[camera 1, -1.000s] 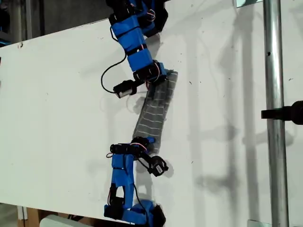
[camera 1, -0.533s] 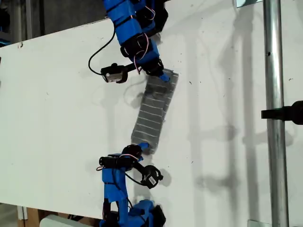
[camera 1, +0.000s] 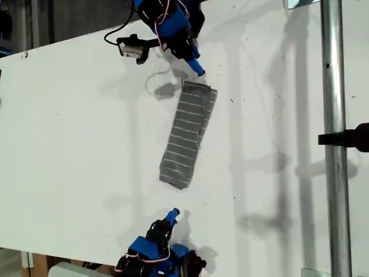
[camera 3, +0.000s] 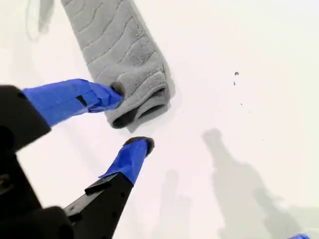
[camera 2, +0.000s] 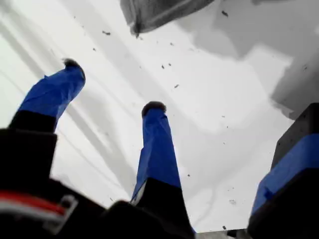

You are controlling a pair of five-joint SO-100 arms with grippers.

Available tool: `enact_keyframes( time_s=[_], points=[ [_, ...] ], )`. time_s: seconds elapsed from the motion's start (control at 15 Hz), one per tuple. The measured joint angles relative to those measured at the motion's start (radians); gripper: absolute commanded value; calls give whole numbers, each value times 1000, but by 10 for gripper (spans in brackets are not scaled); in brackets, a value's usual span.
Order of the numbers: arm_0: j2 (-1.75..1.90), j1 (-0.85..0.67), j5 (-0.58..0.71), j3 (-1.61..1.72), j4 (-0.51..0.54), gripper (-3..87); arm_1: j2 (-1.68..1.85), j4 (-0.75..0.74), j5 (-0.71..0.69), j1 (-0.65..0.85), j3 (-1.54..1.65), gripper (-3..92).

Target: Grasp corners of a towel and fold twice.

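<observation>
Second wrist view: towel (camera 3: 117, 55) end shows stacked folds, exterior can't. Both end effectors released, empty.

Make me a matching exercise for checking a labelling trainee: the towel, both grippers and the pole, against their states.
1 the towel
2 my first gripper
3 my second gripper
4 the metal pole

A open, one fingertip at the towel's end
B folded into a narrow strip
C open, the towel's end well ahead
D at the exterior view's right

Pairs: 1-B; 2-C; 3-A; 4-D

Folded towel (camera 1: 188, 135) lies on white table (camera 1: 75, 133).
</observation>
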Motion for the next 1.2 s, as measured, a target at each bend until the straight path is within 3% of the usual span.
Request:
enact_keyframes(
  time_s=[0.2, 0.33, 0.73, 1.0, 1.2],
  points=[
    [661, 199, -279, 376, -43, -26, 0, -64, 195, -74, 117, 373],
    [985, 249, -308, 575, -104, -26, -28, -80, 218, -31, 143, 427],
    [1060, 259, -301, 644, -146, -26, -80, -360, 198, 249, 318, 414],
    [1060, 268, -299, 655, -147, -26, -468, -695, 253, 250, 301, 400],
    [1060, 282, -293, 655, -150, -26, -742, -853, 242, 241, 187, 360]
  ],
)
